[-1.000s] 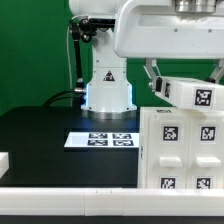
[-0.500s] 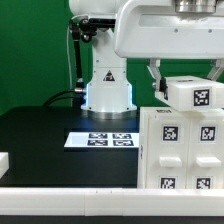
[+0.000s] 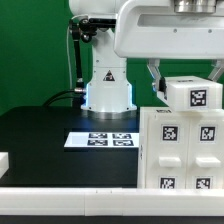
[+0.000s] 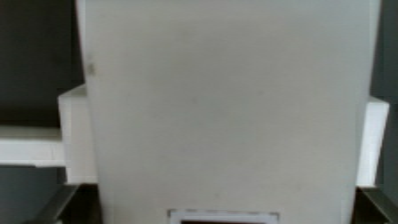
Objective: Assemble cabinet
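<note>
While the tool (image 3: 189, 84) clasps a white tagged block (image 3: 193, 97) atop the cabinet (image 3: 180, 150), that cabinet stands at the surface's (image 3: 40, 140) front edge, exterior view's right, with tagged faces covering its front.

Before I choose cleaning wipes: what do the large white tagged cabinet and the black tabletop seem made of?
The large white box-shaped cabinet looks like matte plastic: even white, softly rounded edges, no grain. Its black-and-white tags look printed, perhaps stickers. The black tabletop looks matte and smooth, with hardly any glare; cloth or coated board, I cannot tell.
</note>
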`<action>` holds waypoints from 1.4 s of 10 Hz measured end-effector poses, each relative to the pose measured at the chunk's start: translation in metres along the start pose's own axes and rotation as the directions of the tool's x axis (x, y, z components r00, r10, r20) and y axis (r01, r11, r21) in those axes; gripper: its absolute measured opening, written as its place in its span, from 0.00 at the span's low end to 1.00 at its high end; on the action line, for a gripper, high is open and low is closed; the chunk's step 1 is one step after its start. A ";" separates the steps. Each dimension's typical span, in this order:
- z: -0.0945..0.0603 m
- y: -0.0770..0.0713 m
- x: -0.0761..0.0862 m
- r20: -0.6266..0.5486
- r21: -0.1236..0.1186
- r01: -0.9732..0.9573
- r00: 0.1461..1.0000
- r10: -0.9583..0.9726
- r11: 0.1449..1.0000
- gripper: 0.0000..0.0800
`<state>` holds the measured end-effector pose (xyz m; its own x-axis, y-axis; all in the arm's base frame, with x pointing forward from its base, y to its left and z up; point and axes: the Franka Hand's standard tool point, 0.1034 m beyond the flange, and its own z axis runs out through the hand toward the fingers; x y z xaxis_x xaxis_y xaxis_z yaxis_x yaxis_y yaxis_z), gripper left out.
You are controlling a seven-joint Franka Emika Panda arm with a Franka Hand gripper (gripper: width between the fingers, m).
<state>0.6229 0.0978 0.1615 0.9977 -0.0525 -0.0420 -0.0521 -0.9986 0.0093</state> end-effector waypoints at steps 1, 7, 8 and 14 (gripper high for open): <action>0.000 -0.002 -0.001 -0.002 0.000 -0.121 0.993 0.121 0.993 0.69; 0.001 -0.004 -0.001 -0.003 0.036 -0.577 0.817 0.577 0.816 0.69; 0.001 -0.003 -0.001 0.030 0.056 -0.729 0.684 0.728 0.682 0.69; 0.002 -0.006 0.000 0.083 0.079 -0.961 0.270 0.959 0.263 0.69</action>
<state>0.6234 0.1041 0.1598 0.2156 -0.9728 -0.0852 -0.9763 -0.2132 -0.0365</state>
